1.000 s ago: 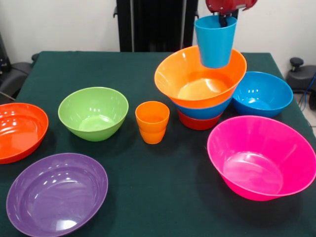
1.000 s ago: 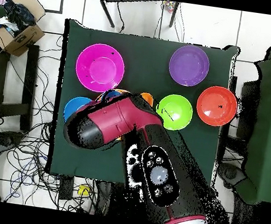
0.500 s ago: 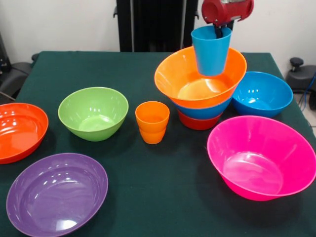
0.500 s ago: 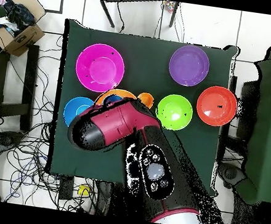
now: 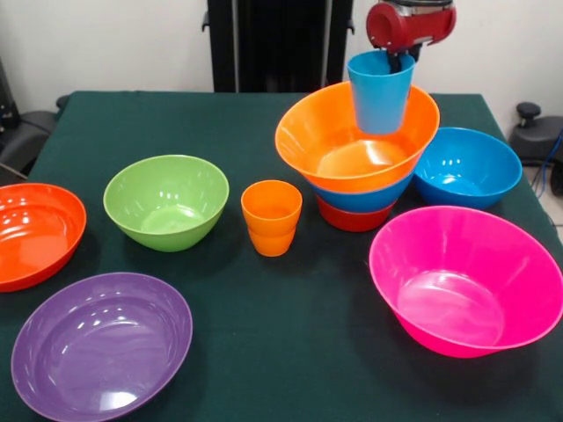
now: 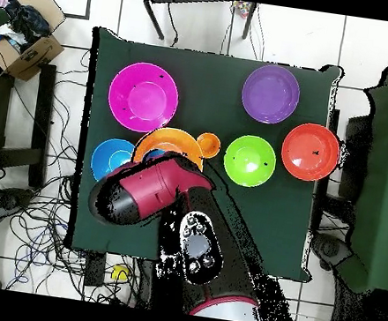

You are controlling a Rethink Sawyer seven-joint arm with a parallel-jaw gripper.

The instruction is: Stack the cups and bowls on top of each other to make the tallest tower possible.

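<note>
My gripper (image 5: 392, 63) is at the top of the front view, shut on the rim of the light blue cup (image 5: 380, 95), with one finger inside it. The cup hangs upright over the far side of the orange bowl (image 5: 352, 141). That bowl tops the tower, on a blue bowl (image 5: 362, 197) and a red-orange bowl (image 5: 350, 217). An orange cup stands near the table's middle. In the overhead view the arm's red head (image 6: 143, 198) hides the gripper and most of the blue cup, and the orange bowl (image 6: 167, 139) shows partly.
Loose bowls stand around: lime green (image 5: 165, 200), red-orange (image 5: 33, 233), purple (image 5: 101, 343), large pink (image 5: 462, 280), blue (image 5: 466, 165). In the overhead view they are pink (image 6: 143, 96), purple (image 6: 270, 94), red-orange (image 6: 310, 152), green (image 6: 249, 160), blue (image 6: 107, 155).
The gripper with the blue cup has drawn back toward the robot's side over the orange bowl. In the overhead view the arm has moved down, and more of the orange bowl shows.
</note>
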